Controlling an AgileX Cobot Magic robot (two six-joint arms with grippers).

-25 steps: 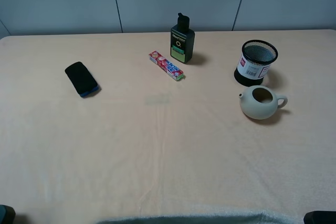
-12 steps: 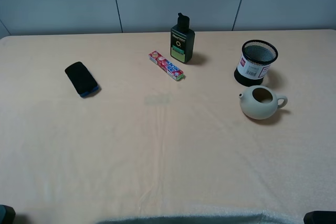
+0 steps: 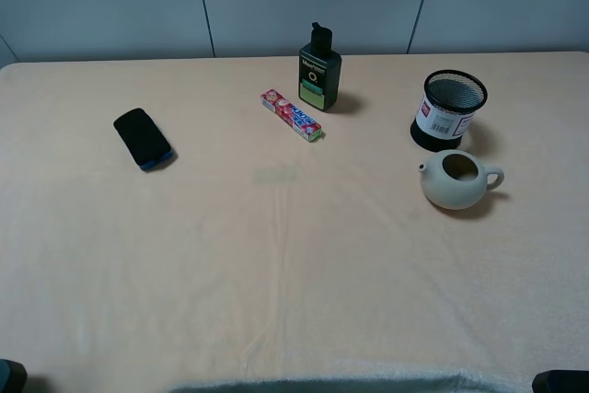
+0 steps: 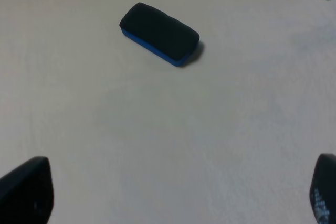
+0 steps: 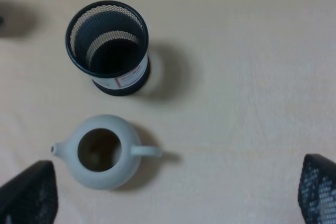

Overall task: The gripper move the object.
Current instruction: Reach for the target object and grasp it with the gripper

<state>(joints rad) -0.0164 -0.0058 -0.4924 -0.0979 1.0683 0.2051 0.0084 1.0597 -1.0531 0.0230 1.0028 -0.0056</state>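
The right gripper (image 5: 170, 192) hangs above the table with its two dark fingers (image 5: 26, 195) spread only part way in the right wrist view. One tip shows at each edge of that view, and nothing is held between them. It touches neither of the two things in front of it. The nearer one is a cream, round-bodied ceramic teapot (image 5: 105, 177), its round mouth facing up, with a short spout on one side and a thin handle on the other. Just beyond it is the black wire-mesh cylindrical pen cup (image 5: 107, 51). The cup stands upright on its solid black base, and a white and red label wraps its lower wall. A narrow strip of cloth separates cup and teapot — close, but not touching.

From the high camera, the pen cup (image 3: 448, 109) stands toward the far right of the peach-coloured cloth-covered table (image 3: 294, 273). The teapot (image 3: 456, 186) sits just in front of it, spout pointing toward the middle of the table.

The left gripper (image 4: 173, 192) is spread wide and holds nothing. Ahead of it lies a black oblong eraser with a blue base (image 4: 159, 34), flat on the cloth and well clear of the fingers.

In the high view the eraser (image 3: 143, 138) lies well to the left. A dark green upright bottle with a black cap (image 3: 319, 71) stands at the far middle. A long red printed box (image 3: 291, 115) lies flat just beside the bottle — toward the eraser's side.
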